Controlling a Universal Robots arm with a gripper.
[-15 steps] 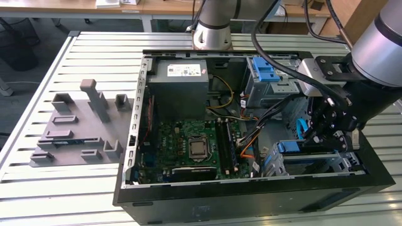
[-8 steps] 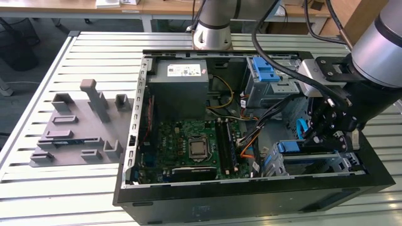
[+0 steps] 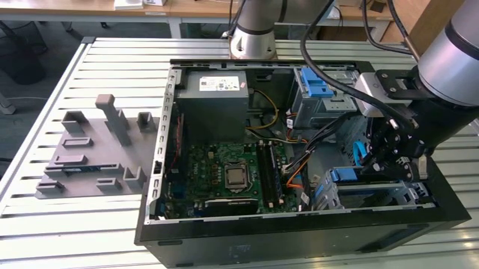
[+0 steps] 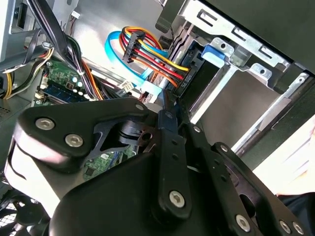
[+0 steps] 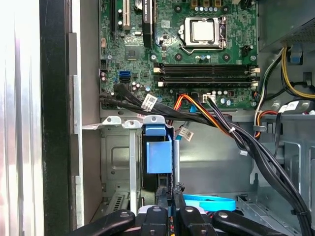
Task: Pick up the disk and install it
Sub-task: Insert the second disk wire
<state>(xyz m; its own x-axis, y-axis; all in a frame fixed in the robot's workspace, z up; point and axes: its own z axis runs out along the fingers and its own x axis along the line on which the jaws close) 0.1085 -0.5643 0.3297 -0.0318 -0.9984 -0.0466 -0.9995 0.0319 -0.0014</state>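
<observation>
Exterior view first: gripper [image 3: 391,162] hangs inside the open computer case [image 3: 299,241], on the exterior view's right of the motherboard [image 3: 224,174], low over the drive cage [image 3: 404,193]. In both wrist views the two black fingers [image 5: 165,196] are drawn close together, clenched, with most likely something thin between them. Their tips sit just at the near end of the disk [image 5: 158,155]; whether they actually touch it cannot be told. The disk stands on edge in its blue carrier, slotted into the metal cage [image 5: 115,147], just beside the motherboard's edge [image 5: 197,49]. In the exterior view its blue frame [image 3: 350,175] shows in the cage, beside the gripper. A flat blue data cable [image 5: 211,201] curls next to the fingers, further from the motherboard than the disk. In the second wrist view the same blue cable [image 4: 115,44] loops with a red, yellow and orange wire bundle [image 4: 147,49]. A thick black cable bundle [image 5: 236,132] runs across between the motherboard and the cage. On the motherboard, the CPU socket [image 5: 202,30] holds a processor. Grey power supply box [image 3: 213,106] sits touching the motherboard's far side. Well apart from the motherboard, on the exterior view's left, a grey fixture plate [image 3: 90,151] rests on the slatted metal table [image 3: 112,61].
</observation>
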